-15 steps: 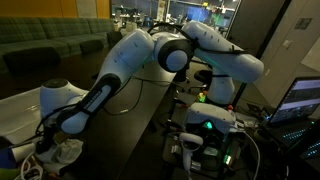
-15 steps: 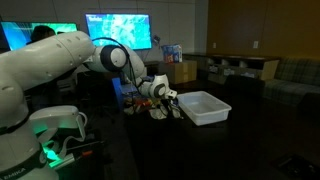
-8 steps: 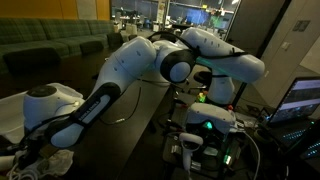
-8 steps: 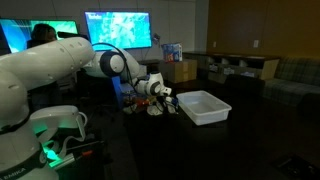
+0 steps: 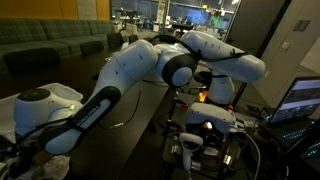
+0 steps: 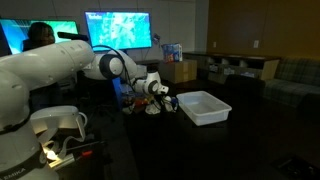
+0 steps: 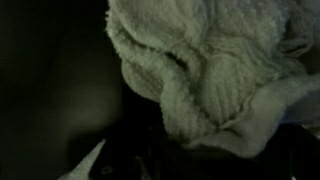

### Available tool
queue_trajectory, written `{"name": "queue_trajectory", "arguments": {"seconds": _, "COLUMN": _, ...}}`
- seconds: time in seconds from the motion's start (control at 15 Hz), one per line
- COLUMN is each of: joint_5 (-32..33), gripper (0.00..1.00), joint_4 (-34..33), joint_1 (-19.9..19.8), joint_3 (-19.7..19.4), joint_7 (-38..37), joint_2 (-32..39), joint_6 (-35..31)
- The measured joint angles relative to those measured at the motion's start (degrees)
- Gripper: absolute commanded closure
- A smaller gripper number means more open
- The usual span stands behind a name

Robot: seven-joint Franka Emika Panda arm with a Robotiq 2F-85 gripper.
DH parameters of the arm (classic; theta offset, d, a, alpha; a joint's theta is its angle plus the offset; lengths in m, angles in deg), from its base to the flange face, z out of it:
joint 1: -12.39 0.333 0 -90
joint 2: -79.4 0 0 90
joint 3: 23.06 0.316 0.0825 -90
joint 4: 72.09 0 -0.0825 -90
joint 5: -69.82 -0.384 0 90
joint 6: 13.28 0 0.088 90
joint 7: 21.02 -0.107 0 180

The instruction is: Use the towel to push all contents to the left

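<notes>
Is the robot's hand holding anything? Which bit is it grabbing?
Probably the towel, bunched right against the shut gripper. Which part is pinched is hidden and too dark to tell.

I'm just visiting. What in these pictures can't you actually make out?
- Wrist view: the towel fills the upper right of the picture and hides the gripper's fingers and whatever lies beneath.
- Exterior view: the contents by the gripper are too small and dark to tell apart.
- Exterior view: the arm and the bottom edge cut off the work area.
</notes>
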Motion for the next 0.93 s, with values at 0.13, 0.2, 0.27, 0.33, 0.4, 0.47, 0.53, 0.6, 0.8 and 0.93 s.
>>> {"name": "queue_trajectory", "arguments": {"seconds": 0.13, "joint_5": 0.00, "gripper": 0.99, "joint_4": -0.21, "joint_1": -0.16, "joint_3": -1.31, "joint_7": -0.84, "joint_2": 0.01, "joint_6": 0.54}}
{"name": "queue_trajectory", "arguments": {"seconds": 0.2, "joint_5": 0.00, "gripper": 0.99, "joint_4": -0.23, "joint_1": -0.26, "joint_3": -2.42, "joint_7": -1.58, "joint_2": 0.04, "joint_6": 0.63}}
{"name": "queue_trajectory", "arguments": {"seconds": 0.27, "joint_5": 0.00, "gripper": 0.99, "joint_4": -0.23, "joint_1": -0.44, "joint_3": -3.68, "joint_7": -2.47, "joint_2": 0.10, "joint_6": 0.72}}
{"name": "queue_trajectory", "arguments": {"seconds": 0.33, "joint_5": 0.00, "gripper": 0.99, "joint_4": -0.23, "joint_1": -0.74, "joint_3": -4.95, "joint_7": -3.35, "joint_2": 0.19, "joint_6": 0.84}}
{"name": "queue_trajectory", "arguments": {"seconds": 0.4, "joint_5": 0.00, "gripper": 0.99, "joint_4": -0.23, "joint_1": -1.22, "joint_3": -6.04, "joint_7": -4.02, "joint_2": 0.30, "joint_6": 1.05}}
{"name": "queue_trajectory", "arguments": {"seconds": 0.47, "joint_5": 0.00, "gripper": 0.99, "joint_4": -0.23, "joint_1": -1.78, "joint_3": -6.96, "joint_7": -4.49, "joint_2": 0.43, "joint_6": 1.35}}
{"name": "queue_trajectory", "arguments": {"seconds": 0.53, "joint_5": 0.00, "gripper": 0.99, "joint_4": -0.23, "joint_1": -2.43, "joint_3": -7.63, "joint_7": -4.70, "joint_2": 0.56, "joint_6": 1.75}}
{"name": "queue_trajectory", "arguments": {"seconds": 0.6, "joint_5": 0.00, "gripper": 0.99, "joint_4": -0.19, "joint_1": -3.13, "joint_3": -7.84, "joint_7": -4.70, "joint_2": 0.61, "joint_6": 2.05}}
{"name": "queue_trajectory", "arguments": {"seconds": 0.8, "joint_5": -0.03, "gripper": 0.99, "joint_4": -0.08, "joint_1": -4.94, "joint_3": -7.62, "joint_7": -3.92, "joint_2": 0.58, "joint_6": 2.84}}
{"name": "queue_trajectory", "arguments": {"seconds": 0.93, "joint_5": -0.03, "gripper": 0.99, "joint_4": 0.20, "joint_1": -5.49, "joint_3": -7.66, "joint_7": -3.38, "joint_2": 0.50, "joint_6": 2.88}}
